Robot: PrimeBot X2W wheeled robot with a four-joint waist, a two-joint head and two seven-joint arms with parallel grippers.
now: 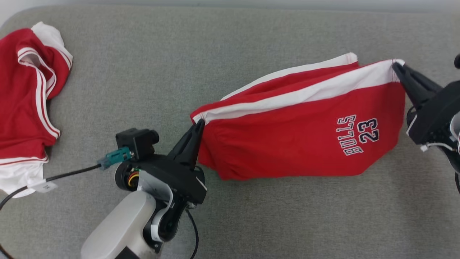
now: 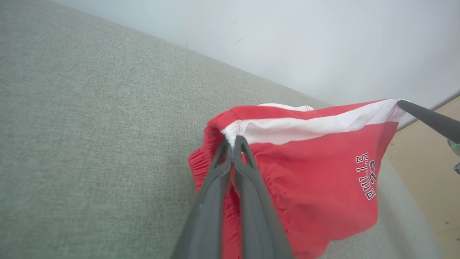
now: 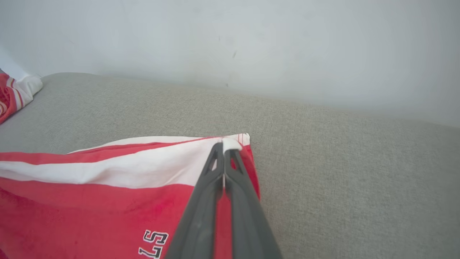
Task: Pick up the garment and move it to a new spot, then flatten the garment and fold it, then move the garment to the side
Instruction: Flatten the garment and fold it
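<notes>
- The garment is a pair of red shorts with a broad white stripe along its upper edge. It is stretched out sideways between my two tools, right of the middle of the head view.
- A dark and white print reading "BULLS 23" sits on the red cloth near the right-hand end, turned sideways in the head view.
- My left tool is closed on the left end of the white stripe, where the cloth is gathered. In the left wrist view both fingers meet at the tip with white hem pinched between them.
- My right tool is closed on the opposite end of the stripe, at the far right corner. In the right wrist view the fingertips clamp that white corner.
- The stripe runs taut from one tool to the other and the red cloth hangs below it. I cannot tell whether the bottom edge touches what lies beneath.
- Under the garment spreads a grey woven surface.
- A second red and white garment lies crumpled at the far left edge of that surface, well apart from both tools.
- A black cable trails left from my left wrist.
- A pale wall rises behind the surface.
</notes>
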